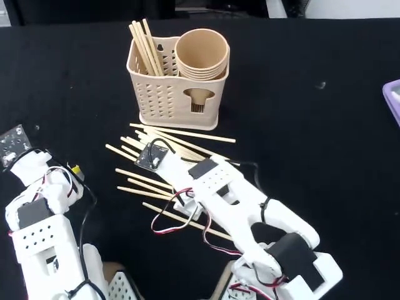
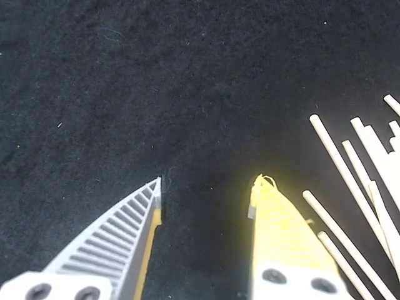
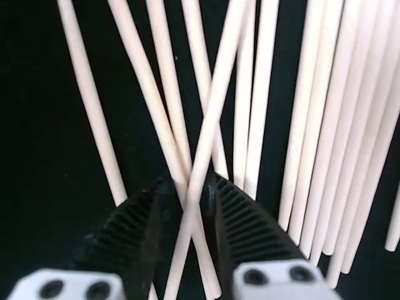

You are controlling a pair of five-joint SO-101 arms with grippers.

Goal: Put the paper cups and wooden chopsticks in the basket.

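Black right claw (image 3: 187, 187) pinches one pale wooden chopstick (image 3: 206, 144) in the loose pile (image 1: 144, 177) just before the cream perforated plastic basket (image 1: 164, 94); lift it straight, clear of crossed sticks; left claw (image 2: 206, 184) spread.

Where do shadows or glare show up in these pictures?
High view: the basket is evenly lit, the black table hides shadows. Left wrist view: a dark shadow lies between the left gripper's fingers. Right wrist view: the pale chopsticks look glaringly bright.
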